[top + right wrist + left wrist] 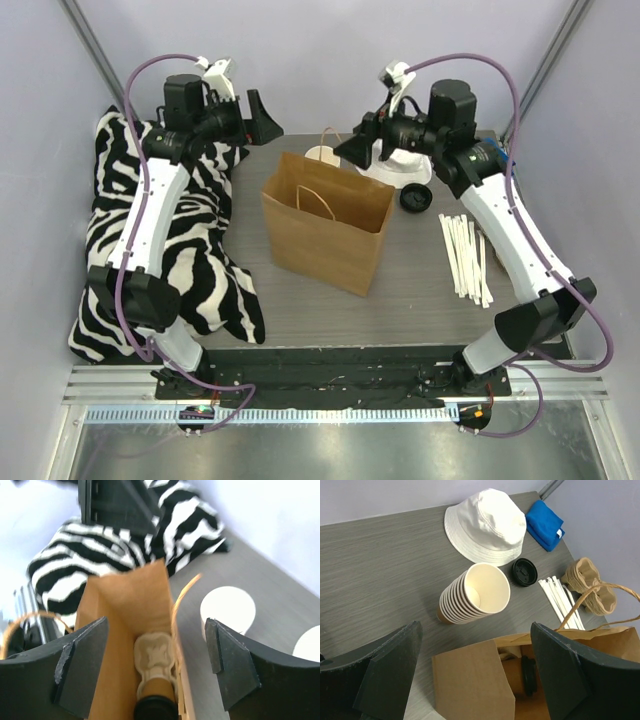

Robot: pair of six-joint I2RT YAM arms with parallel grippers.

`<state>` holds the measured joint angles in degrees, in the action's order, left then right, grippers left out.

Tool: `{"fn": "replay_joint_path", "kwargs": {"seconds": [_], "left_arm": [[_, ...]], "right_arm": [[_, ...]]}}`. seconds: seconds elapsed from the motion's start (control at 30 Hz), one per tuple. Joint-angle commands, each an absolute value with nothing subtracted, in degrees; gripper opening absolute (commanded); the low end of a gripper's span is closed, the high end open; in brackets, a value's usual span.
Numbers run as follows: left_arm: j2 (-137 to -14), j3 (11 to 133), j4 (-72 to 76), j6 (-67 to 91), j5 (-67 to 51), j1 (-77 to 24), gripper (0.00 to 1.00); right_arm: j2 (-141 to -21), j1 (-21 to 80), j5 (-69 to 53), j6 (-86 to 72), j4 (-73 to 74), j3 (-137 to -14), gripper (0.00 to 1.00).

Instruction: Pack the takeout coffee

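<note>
Top external view, contents counted: one brown paper bag standing open mid-counter; one zebra-print cloth draped over the left edge; one bundle of white sticks near the right edge, too overlapped to count. Left wrist view adds: one white bucket hat at the far edge, one blue cloth at the far right corner, one loose black lid, one stack of lidless paper cups whose number is hard to settle, and one stack of brown pulp carriers partly behind the bag handle. One takeout coffee lies on its side inside the bag, largely hidden by the bag wall. A pale moulded piece sits beside it and is too blurred to identify. Left end effector: fingers spread wide, holding nothing. Right end effector: above the bag mouth, fingers wide apart, holding nothing.
</note>
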<state>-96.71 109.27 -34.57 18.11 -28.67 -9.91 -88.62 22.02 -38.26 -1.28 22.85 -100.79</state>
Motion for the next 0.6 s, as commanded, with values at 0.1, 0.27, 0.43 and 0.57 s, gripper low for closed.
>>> {"fn": "replay_joint_path", "kwargs": {"seconds": [0.1,0.27,0.43,0.57], "left_arm": [[-96.24,108.37,-32.08,18.55,-29.80,-7.39,0.94],[-94.40,104.43,-31.29,18.81,-29.44,-4.66,0.94],[-92.73,100.73,-30.24,18.28,-29.00,-2.73,0.94],[-92.20,98.88,-30.85,17.67,-29.53,-1.58,0.94]], "right_arm": [[-85.34,12.43,-22.43,-7.74,30.56,-108.71,0.86],[-87.19,3.70,-15.13,-1.68,49.26,-107.24,0.74],[-87.98,1.58,-6.95,7.54,54.67,-96.01,0.61],[-88.86,0.80,-2.21,11.33,53.71,-86.94,0.54]]}}
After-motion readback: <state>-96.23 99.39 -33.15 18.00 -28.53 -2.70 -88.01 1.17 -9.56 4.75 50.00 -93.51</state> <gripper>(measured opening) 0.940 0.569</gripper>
